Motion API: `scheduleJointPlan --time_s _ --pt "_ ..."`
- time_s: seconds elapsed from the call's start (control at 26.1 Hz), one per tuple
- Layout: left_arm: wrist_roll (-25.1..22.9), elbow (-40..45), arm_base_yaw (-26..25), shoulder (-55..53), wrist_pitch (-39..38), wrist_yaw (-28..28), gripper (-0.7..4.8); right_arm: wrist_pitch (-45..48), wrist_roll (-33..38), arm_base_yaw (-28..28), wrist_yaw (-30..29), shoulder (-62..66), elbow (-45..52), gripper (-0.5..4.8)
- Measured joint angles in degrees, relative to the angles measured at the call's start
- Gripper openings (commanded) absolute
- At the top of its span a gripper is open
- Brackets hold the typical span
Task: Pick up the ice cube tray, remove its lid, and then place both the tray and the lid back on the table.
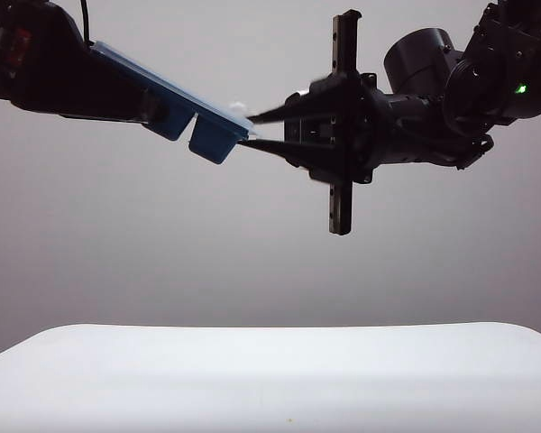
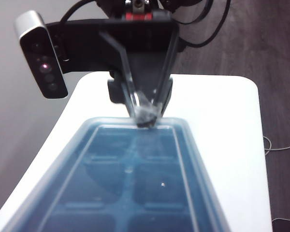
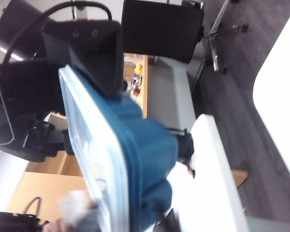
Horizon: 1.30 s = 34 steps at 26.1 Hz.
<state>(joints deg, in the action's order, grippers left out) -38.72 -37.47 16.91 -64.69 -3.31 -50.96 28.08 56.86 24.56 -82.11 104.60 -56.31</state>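
Wide white surface (image 1: pixel 270 379) sits low in the exterior view, w/ nothing on the part that shows. Both arms are up high above it, meeting near the middle.

Ice cube tray (image 1: pixel 207 135) hangs mid-air well clear of the surface, tilted, its free end dipping toward the right arm. Blue compartments bulge on the underside; the right wrist view shows them edge-on.

Lid (image 2: pixel 135 169) is on the tray, translucent, compartments showing through it in the left wrist view.

Left pincer (image 1: pixel 140 104) comes in from the left & has the tray's upper end between its dark fingers; the tray hangs from that end. Grip itself is mostly hidden, so can't tell exactly how tight.

Right pincer (image 1: pixel 252 128) reaches in from the right, thin fingers (image 2: pixel 146 113) slightly parted, tips straddling the tray's free edge right at the lid rim. Clamped or just touching? Can't tell.
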Motion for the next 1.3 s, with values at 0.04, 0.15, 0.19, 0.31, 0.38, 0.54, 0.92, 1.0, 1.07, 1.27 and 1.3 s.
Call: scheduleJointPlan --time_s 0.04,0.15,0.19,0.31,0.38,0.54,0.92,1.0,1.07,1.27,1.3 --pt "0.0 0.0 0.2 0.0 0.4 0.0 2.26 1.5 -1.2 -0.2 0.2 0.0 0.0 2.74" --pt "0.0 0.0 0.3 0.0 1.9 -0.1 2.13 4.6 -2.9 -1.8 -0.1 0.0 0.0 2.74" --pt "0.0 0.0 0.3 0.0 2.5 0.0 2.13 6.0 -3.6 -3.0 0.0 0.0 0.0 2.74" --pt "0.0 0.0 0.2 0.0 3.1 1.1 2.13 7.5 -3.9 -6.7 0.0 0.0 -0.2 2.74" --pt "0.0 0.0 0.3 0.0 3.1 3.3 2.13 6.8 -3.8 -8.8 0.0 0.0 -0.2 2.71" --pt "0.0 0.0 0.2 -0.1 4.3 5.0 2.13 3.2 -2.9 -9.6 -0.9 0.0 -0.2 2.17" --pt "0.0 0.0 0.3 -0.5 7.4 6.2 2.13 2.5 -1.8 -2.8 -3.2 -0.5 -0.1 1.83" --pt "0.0 0.0 0.3 -0.4 7.4 6.2 2.13 2.5 -1.8 -2.4 -3.1 -0.6 -0.1 1.44" --pt "0.0 0.0 0.2 -0.5 7.3 6.2 2.13 2.5 -1.8 -2.4 -2.9 -0.5 -0.1 1.39" --pt "1.1 0.0 0.3 -0.4 7.5 6.0 2.13 2.5 -1.4 -2.3 -2.5 -0.5 -0.1 0.73" --pt "1.2 0.0 0.2 -0.4 7.4 6.0 2.13 2.5 -1.4 -2.3 -2.3 -0.5 -0.1 0.61"
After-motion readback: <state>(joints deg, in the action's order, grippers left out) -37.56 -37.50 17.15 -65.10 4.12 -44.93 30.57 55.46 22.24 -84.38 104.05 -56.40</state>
